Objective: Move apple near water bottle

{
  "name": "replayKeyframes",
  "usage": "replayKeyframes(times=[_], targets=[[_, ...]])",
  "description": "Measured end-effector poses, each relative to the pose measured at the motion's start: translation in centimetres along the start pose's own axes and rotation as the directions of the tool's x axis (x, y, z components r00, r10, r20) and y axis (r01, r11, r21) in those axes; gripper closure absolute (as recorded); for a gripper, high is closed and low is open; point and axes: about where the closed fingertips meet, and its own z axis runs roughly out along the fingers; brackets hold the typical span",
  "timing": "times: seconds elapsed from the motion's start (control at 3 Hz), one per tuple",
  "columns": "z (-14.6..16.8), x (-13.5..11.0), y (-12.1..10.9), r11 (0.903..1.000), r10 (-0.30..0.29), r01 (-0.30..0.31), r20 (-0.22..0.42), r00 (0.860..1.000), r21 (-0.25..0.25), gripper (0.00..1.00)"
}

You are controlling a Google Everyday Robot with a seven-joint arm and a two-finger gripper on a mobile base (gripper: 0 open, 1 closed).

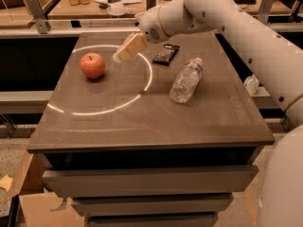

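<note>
Lab space with a cluttered wooden workbench [71, 11] along the back; in front, a brown-topped table [142, 122] with drawer fronts [151, 181] beneath it. A bright ring of light [149, 74] lies on the left half of the tabletop. Apple [93, 65]: upright on the table, inside the ring near its far-left part, stem up. Water bottle [186, 81]: lying on its side on the right half of the table, outside the ring, cap toward the back, well apart from the apple. Flat black packet [165, 54]: on the table behind the bottle, near the back edge. White arm [227, 18] reaches in from the upper right. Gripper [124, 52]: above the table's back-left area, angled down and to the left, over the ring's far side, just to the right of the apple and not touching it; holds nothing visible; whether it is open or closed cannot be told. A small bottle [251, 84] shows off the table's right edge, lower down. Cardboard [33, 207] on the floor at lower left.
</note>
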Motion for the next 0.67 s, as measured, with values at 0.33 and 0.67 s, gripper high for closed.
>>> replayKeyframes(times=[0.33,0.67], targets=[[3.1,-0.5,2.3,0.9966,0.000,-0.004,-0.042,0.999,-0.083,0.00],[5.8,-0.9,4.6,0.9899,0.012,-0.022,-0.068,0.998,-0.140,0.00]])
